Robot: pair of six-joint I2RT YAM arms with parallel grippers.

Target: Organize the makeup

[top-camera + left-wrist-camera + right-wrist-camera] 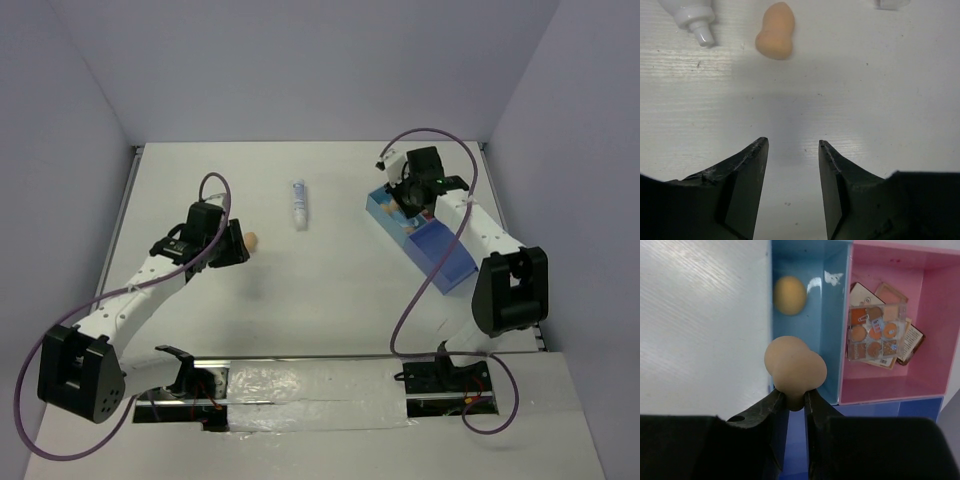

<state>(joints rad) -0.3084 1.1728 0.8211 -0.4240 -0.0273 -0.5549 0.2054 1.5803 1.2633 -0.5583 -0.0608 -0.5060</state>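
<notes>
Palettes (877, 332) and one sponge (789, 295) lie in the tray (832, 340); right fingers (767, 410) clamp a second sponge (795, 365) above it. Left fingers (747, 170), apart, hover near third sponge (775, 31) and tube (692, 12), unsorted on the surface (865, 110).

Reaches up and inward with the left arm (140, 290), wrist bent downward, and hangs the left claw (792, 142) above the surface (880, 110) with jaws parted and nothing between them. Stretches the right arm (480, 228) farther up the right side, wrist tipped steeply down, with the right claw (794, 392) pinched tight on the narrow end of a peach sponge (795, 365). Holds the two claws well apart, one over each half of the surface.
</notes>
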